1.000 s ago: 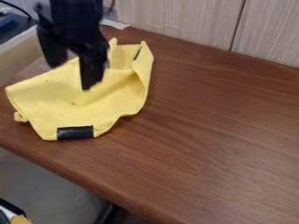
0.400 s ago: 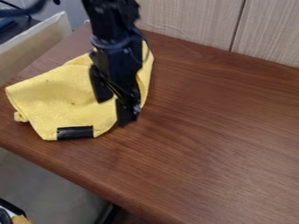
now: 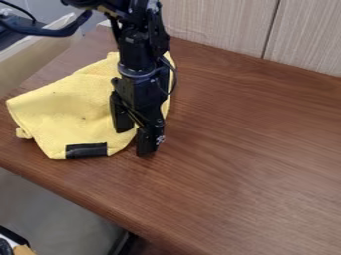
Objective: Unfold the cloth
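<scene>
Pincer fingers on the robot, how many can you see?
2. On the pincer, one finger is on the picture's left, in front of the yellow cloth. The other is lower and further right, by the cloth's edge.

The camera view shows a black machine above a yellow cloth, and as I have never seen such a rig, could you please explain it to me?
The machine is a robot arm, coming in from the top edge. At its lower end is a two-finger gripper, a kind of pincer. A fixed camera looks down at a slant on the wooden table. On the table lies the yellow cloth, with a black strip near its lower edge; the job is to unfold it. The fingers stand apart at the cloth's right side, so nothing appears to be held.
</scene>
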Controlling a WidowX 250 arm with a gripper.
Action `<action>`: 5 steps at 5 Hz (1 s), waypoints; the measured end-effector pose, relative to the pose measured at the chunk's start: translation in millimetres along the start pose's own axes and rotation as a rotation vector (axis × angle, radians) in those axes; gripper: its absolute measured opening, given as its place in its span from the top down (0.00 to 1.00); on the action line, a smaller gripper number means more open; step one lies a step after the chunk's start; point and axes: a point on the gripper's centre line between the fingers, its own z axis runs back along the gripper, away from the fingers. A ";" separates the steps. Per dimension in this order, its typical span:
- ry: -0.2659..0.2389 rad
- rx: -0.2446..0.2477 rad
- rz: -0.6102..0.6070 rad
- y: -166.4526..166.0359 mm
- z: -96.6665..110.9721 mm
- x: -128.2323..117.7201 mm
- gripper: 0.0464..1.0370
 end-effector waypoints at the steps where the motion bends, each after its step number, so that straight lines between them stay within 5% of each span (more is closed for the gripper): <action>1: -0.009 0.012 0.016 2.7 -1.5 2.9 0.36; 3: -0.010 0.016 0.030 2.5 1.3 6.2 0.87; 5: -0.019 -0.008 0.054 0.4 14.6 7.6 0.99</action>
